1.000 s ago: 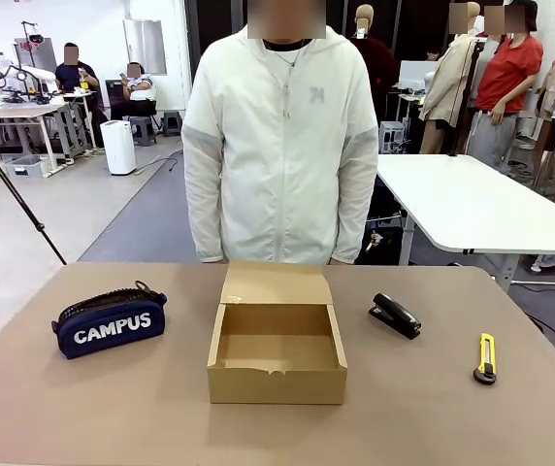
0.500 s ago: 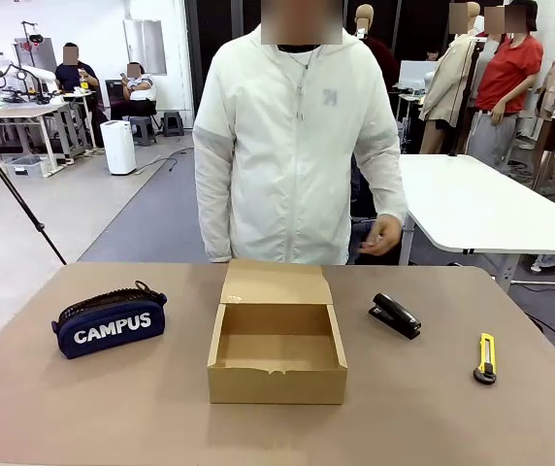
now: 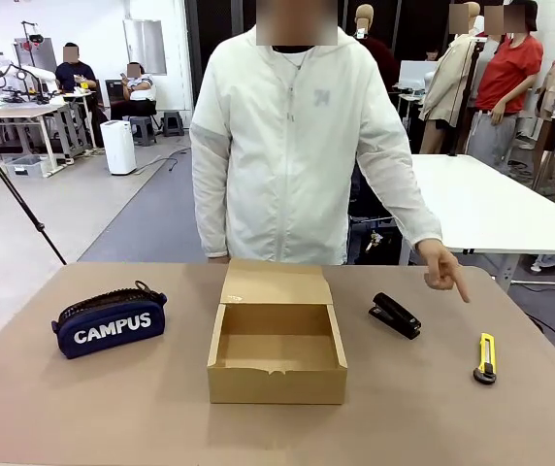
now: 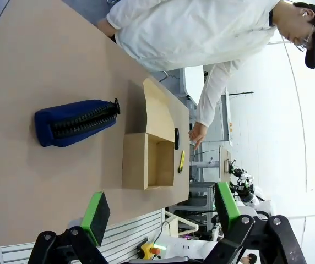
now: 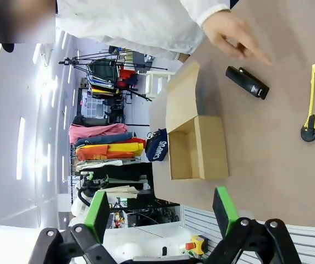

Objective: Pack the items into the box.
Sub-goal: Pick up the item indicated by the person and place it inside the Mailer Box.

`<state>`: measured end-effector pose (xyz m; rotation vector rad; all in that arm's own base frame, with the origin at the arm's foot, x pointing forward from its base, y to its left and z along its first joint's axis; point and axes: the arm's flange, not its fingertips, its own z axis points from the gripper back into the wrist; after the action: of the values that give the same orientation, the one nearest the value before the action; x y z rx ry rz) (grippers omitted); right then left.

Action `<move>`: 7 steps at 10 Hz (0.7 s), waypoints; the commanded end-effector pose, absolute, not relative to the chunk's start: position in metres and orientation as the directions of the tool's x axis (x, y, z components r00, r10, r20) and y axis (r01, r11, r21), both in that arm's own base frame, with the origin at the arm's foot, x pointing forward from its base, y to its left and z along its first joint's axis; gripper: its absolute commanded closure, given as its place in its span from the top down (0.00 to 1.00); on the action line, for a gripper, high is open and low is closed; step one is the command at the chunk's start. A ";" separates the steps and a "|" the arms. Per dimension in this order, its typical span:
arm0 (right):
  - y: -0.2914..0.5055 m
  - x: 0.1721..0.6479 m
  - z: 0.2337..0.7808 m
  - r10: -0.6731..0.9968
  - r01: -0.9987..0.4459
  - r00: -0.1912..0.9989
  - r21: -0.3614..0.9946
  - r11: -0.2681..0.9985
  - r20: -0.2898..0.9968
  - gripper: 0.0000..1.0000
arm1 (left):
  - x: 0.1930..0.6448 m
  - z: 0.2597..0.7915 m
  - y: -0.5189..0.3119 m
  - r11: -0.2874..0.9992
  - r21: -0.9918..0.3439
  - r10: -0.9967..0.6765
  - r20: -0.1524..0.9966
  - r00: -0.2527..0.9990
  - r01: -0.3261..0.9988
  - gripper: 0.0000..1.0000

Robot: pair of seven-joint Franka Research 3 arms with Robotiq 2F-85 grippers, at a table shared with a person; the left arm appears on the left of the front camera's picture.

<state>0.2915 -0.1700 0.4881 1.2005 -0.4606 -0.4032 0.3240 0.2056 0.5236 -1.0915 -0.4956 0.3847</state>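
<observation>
The brown cardboard box (image 3: 277, 351) stands open at the table's middle, lid flap laid back toward the person, nothing inside. The navy "CAMPUS" pouch (image 3: 109, 320) lies left of it. The black stapler (image 3: 395, 315) lies right of the box, and the yellow-and-black utility knife (image 3: 486, 357) farther right. The person's hand (image 3: 443, 268) points down toward the stapler and knife. My left gripper (image 4: 160, 212) hangs open high above the table, with the pouch (image 4: 75, 121) and box (image 4: 147, 159) far below. My right gripper (image 5: 162, 212) is open too, high over the box (image 5: 197, 147), stapler (image 5: 248, 82) and knife (image 5: 311, 103).
A person in a white jacket (image 3: 292, 146) stands at the table's far edge behind the box. A white table (image 3: 481, 204) stands beyond on the right. The brown table top (image 3: 113, 408) has free room in front of the box and pouch.
The person has swung one arm out from the side and now points a finger down over the table's right part. Box, pouch, stapler and knife have not moved.
</observation>
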 end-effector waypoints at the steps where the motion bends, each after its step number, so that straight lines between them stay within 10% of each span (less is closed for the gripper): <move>1: -0.168 0.295 0.489 -0.526 0.019 0.836 0.952 0.306 0.153 1.00 | 0.323 0.524 0.206 0.423 -0.905 0.515 0.198 0.834 -0.046 1.00; 7: -0.169 0.292 0.488 -0.527 0.056 0.841 0.947 0.316 0.126 1.00 | 0.323 0.524 0.206 0.423 -0.905 0.515 0.198 0.834 -0.046 1.00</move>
<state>0.2920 -0.1694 0.4874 1.1961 -0.4578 -0.4043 0.3239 0.2050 0.5236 -1.0937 -0.4929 0.3821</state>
